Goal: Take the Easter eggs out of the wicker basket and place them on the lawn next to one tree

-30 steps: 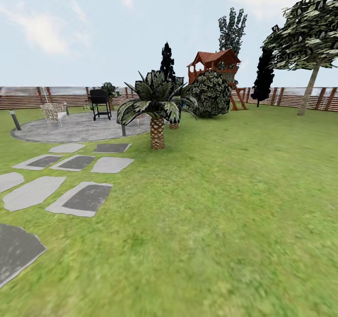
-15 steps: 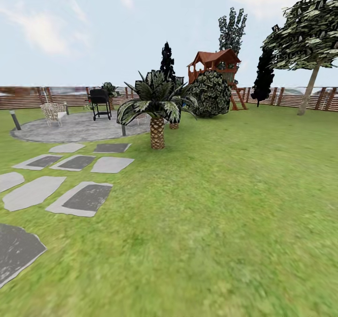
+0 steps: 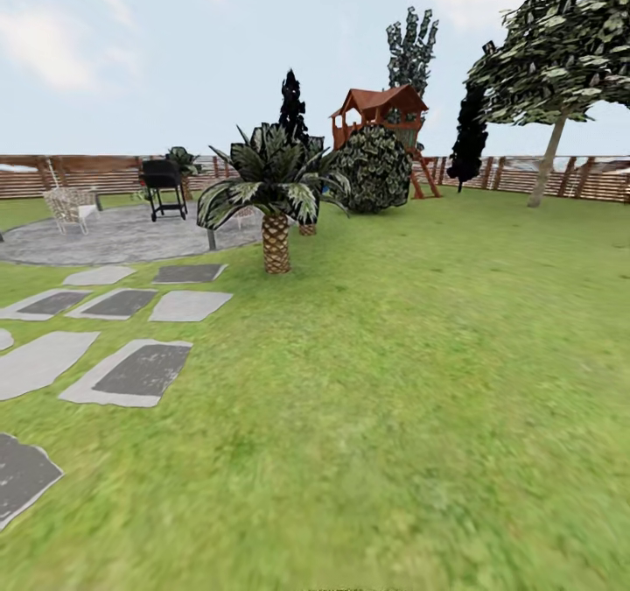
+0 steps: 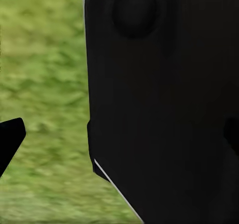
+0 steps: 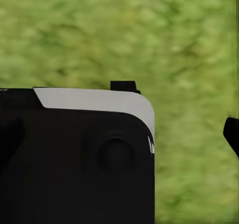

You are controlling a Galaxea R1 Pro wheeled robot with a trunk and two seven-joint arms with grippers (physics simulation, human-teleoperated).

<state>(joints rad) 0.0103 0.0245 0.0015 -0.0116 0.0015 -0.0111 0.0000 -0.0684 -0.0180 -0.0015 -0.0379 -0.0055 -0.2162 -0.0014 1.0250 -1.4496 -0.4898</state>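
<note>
Head view, left to right: grey paving slabs (image 3: 131, 372) and stone patio (image 3: 105, 236) with black grill (image 3: 163, 186), short palm (image 3: 273, 193), red playhouse (image 3: 381, 114), then the tree (image 3: 549, 149) by the fence (image 3: 525, 175) at the lawn's (image 3: 420, 381) far right edge. Wrist views: dark robot body over grass; cannot tell either gripper's opening or hold.

Paving slabs (image 3: 140, 370) left of palm (image 3: 276, 197)

A black housing (image 4: 164, 104) is seen close up in the left wrist view, with a dark pincer tip (image 4: 9, 139) at 9 o'clock. A similar housing (image 5: 74, 159) is seen at the right wrist; pincer states cannot be judged.
</note>
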